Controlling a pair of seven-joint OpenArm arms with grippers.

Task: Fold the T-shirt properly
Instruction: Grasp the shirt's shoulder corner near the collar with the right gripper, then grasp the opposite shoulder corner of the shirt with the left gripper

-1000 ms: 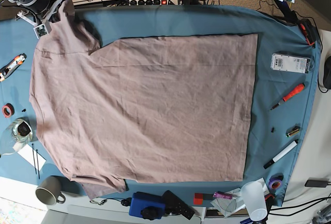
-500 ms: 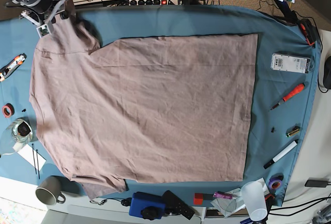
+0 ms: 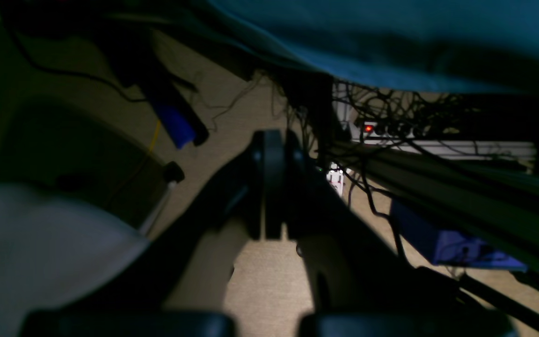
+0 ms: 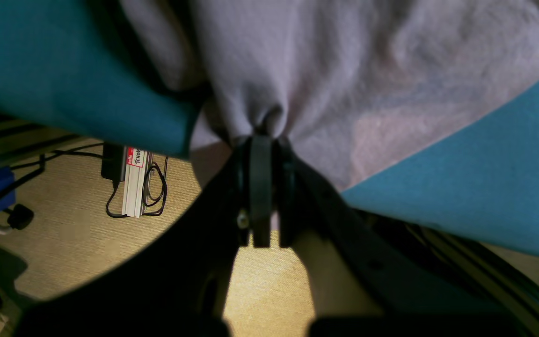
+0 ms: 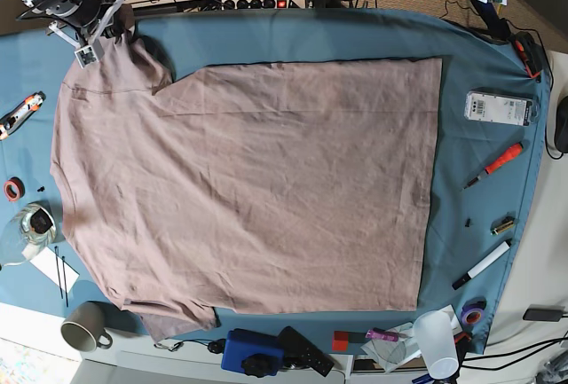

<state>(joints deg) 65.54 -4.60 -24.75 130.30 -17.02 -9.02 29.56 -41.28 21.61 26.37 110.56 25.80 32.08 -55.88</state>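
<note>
Start at the far left of your base view: the right gripper point(image 5: 89, 36) has kept hold of the upper sleeve of the T-shirt point(image 5: 248, 180) and lowered a little over the last second, so the sleeve tip now sits about where it did, and the fabric under it still looks bunched. Your right wrist view confirms the hold: the jaws are clenched on a gathered pinch of the mauve cloth point(image 4: 260, 117), with the blue table cloth point(image 4: 461, 187) showing on either side and the floor below, so you are right at the table edge. That reads as spreading the sleeve flat before any fold, and it is not done yet; pull too far and you may drag the sleeve off the edge or shift the whole shirt. Moving right, the body of the shirt has not moved: it lies flat and wrinkled across the middle of the cloth, hem toward the right, lower sleeve near the mug point(image 5: 84, 326). Further right, the orange-handled tool point(image 5: 495, 164) and marker point(image 5: 482, 264) lie clear of the hem. The left gripper point(image 3: 272, 185) is off the table at the far right, jaws pressed together on nothing, looking at cables and floor.
</note>
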